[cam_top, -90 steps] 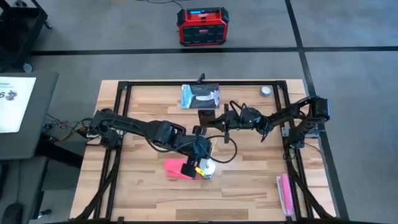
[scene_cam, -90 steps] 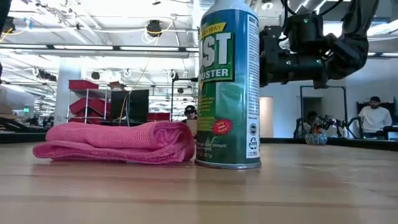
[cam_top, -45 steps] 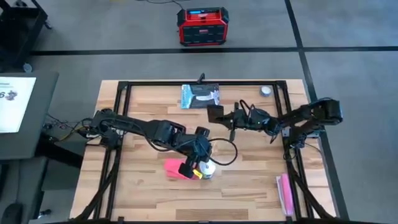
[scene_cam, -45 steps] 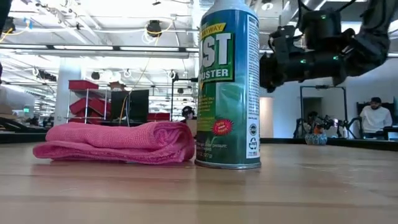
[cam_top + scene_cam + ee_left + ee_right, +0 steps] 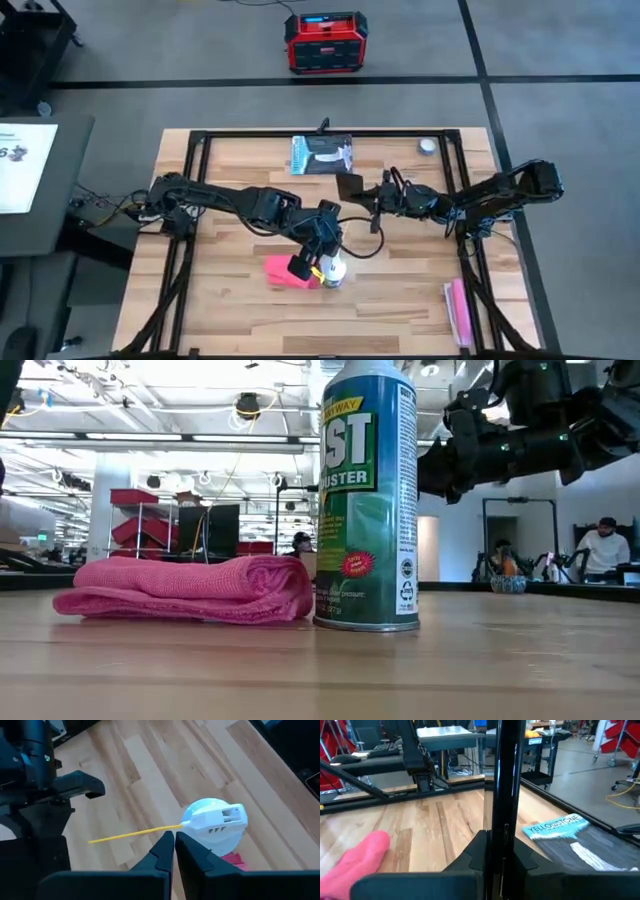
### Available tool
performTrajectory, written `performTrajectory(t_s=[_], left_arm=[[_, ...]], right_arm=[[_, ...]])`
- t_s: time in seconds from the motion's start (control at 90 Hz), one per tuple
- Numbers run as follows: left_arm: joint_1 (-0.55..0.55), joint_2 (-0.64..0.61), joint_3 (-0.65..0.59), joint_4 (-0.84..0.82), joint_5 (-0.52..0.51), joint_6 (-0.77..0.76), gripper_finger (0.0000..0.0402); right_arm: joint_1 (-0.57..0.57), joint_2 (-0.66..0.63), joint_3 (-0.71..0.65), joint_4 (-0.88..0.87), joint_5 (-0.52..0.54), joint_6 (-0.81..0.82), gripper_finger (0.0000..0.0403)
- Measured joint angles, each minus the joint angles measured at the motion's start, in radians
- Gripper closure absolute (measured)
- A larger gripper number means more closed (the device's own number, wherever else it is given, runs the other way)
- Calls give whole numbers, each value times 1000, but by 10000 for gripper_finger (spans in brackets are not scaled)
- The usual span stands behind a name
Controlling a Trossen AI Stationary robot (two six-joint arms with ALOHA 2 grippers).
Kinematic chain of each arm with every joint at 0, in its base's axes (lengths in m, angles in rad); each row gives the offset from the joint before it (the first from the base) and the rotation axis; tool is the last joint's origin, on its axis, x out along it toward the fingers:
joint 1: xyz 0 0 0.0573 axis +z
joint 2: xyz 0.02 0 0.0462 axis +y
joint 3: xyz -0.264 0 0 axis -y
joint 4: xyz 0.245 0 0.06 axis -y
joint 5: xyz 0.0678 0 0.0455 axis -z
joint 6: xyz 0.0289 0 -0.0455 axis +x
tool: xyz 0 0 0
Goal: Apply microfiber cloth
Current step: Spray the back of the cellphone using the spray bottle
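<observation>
Cloth folded on desk — untouched.
Cloth (image 5: 281,271) lies touching the can (image 5: 332,270); left gripper (image 5: 174,842) above the can, jaws closed, empty; right gripper (image 5: 495,845) clamps the phone (image 5: 506,780) edge-on.

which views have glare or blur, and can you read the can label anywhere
Low view: bright ceiling lights wash out the background, and the duster can label is cropped but sharp beside the microfiber cloth. Left wrist view: the can's white cap is bright and soft. Right wrist view: the phone edge-on is sharp, the cloth soft.
</observation>
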Motion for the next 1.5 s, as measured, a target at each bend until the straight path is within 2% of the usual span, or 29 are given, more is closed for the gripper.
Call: performTrajectory(t_s=[0.367,0.633,0.811,0.967,1.5], left_arm=[[0,25,0,-2,18,20,402],[0,52,0,12,29,43,402],[0,52,16,6,29,44,402],[1,52,51,-10,24,49,402],[2,81,58,-31,25,63,402]], right_arm=[[97,-58,0,-53,187,-17,387],[112,-125,0,-136,217,-18,387],[119,-126,0,-142,222,-18,387],[147,-130,0,-145,293,-26,387],[177,-130,0,-148,322,-25,387]])
